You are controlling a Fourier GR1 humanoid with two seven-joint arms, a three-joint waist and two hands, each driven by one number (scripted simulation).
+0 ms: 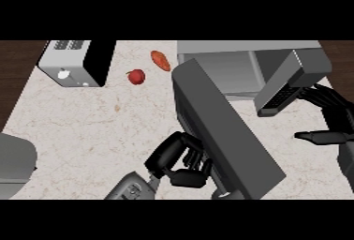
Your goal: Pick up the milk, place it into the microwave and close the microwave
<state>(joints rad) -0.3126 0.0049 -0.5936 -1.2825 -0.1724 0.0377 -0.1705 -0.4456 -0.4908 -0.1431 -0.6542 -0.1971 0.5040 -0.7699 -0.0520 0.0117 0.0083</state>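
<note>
The microwave [239,70] stands at the back right of the counter. Its dark grey door [224,136] is swung far out toward me, across the middle of the view. My left hand [176,159] is at the door's outer face, near its lower edge, with curled fingers touching it and holding nothing. Just right of the microwave's keypad panel [285,96], my right hand [332,110] is open, fingers spread and thumb [318,136] pointing left. No milk shows; the door hides part of the grey cavity.
A silver and black toaster [72,63] sits at the back left. A red round fruit [136,76] and an orange-red oblong vegetable [160,60] lie left of the microwave. A grey rounded object [15,164] shows at the left edge. The marble counter [90,126] ends at dark wood on both sides.
</note>
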